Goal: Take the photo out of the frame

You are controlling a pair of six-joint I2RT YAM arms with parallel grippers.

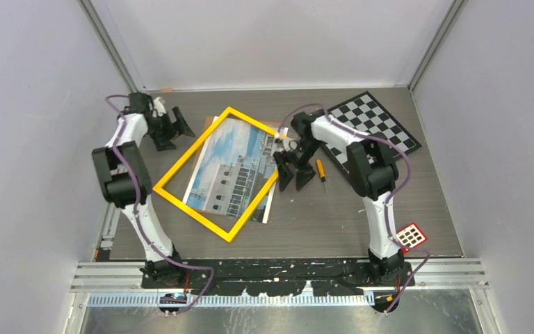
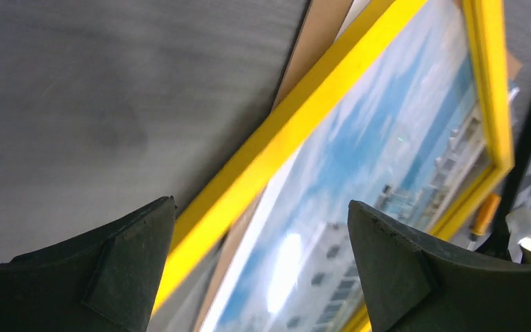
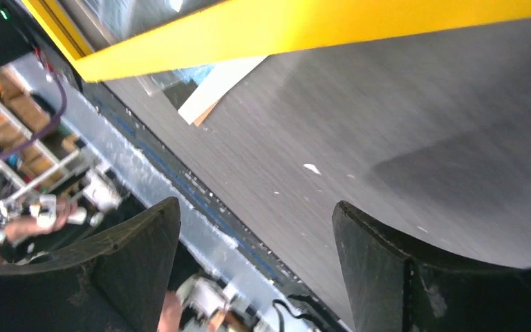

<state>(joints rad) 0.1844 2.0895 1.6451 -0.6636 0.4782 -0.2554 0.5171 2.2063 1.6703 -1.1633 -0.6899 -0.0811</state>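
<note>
Left gripper [image 1: 174, 136]: released; fingers spread wide with nothing between them; hangs at the far left, right by the frame's far-left edge.
Right gripper [image 1: 293, 179]: released and empty; low over the table just beside the frame's right edge, between it and an orange-handled screwdriver [image 1: 321, 174].
Frame [image 1: 192, 214]: yellow; flat at mid-table, turned corner-on to the arms; judged loose, sitting askew on the sheets beneath it.
Photo [image 1: 233, 167]: face up, showing through the frame's opening; its far edge projects past the yellow border; not yet clear of the frame.
Backing board [image 2: 321, 31]: a brown strip shows beyond the far-left edge in the left wrist view; white and brown sheet corners also project at the near right; which layer is which there cannot be told.
Step in hand (judged): parting the print from the frame.
Method advised: one gripper to steady the yellow border only; the other to take a projecting edge of the print; confirm it is the print and not the board before closing; draw it out low and flat along the table.
Risks: creasing the print by a steep pull; dragging the frame along; knocking the screwdriver on the right arm's approach.
Other items: checkerboard [image 1: 372, 125] at the far right, well apart.
</note>
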